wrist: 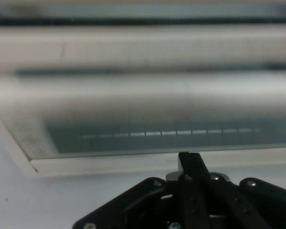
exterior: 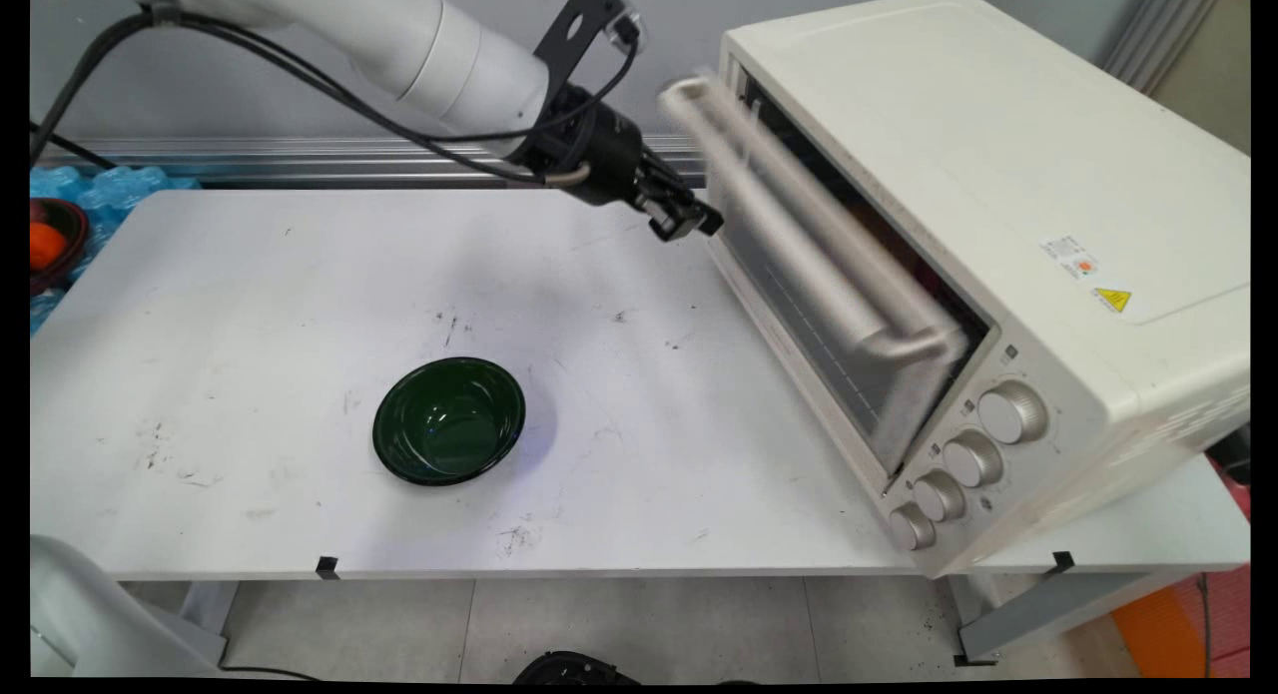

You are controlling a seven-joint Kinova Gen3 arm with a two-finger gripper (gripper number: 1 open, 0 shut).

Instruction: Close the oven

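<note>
Up at the back of the white table [exterior: 250, 305], the black gripper [exterior: 687, 218] hangs just beside the far end of a toaster oven's [exterior: 998, 225] glass door [exterior: 799, 285]. In the hand view the two fingers [wrist: 191, 164] appear pressed together, holding nothing, with the door's lower frame just ahead of them. One cream-coloured oven sits on the right side of the table, its near corner close to the front edge. Its door is tilted partway open and blurred, as is the single bar handle [exterior: 789, 225] along the top. Four silver knobs [exterior: 1011, 412] run in a slanting row down its front. One dark green bowl [exterior: 449, 419] stands upright in the middle of the table, well apart from gripper and oven, with bare tabletop all round it. Beyond the left edge lies something blue and crinkled [exterior: 110, 190].
</note>
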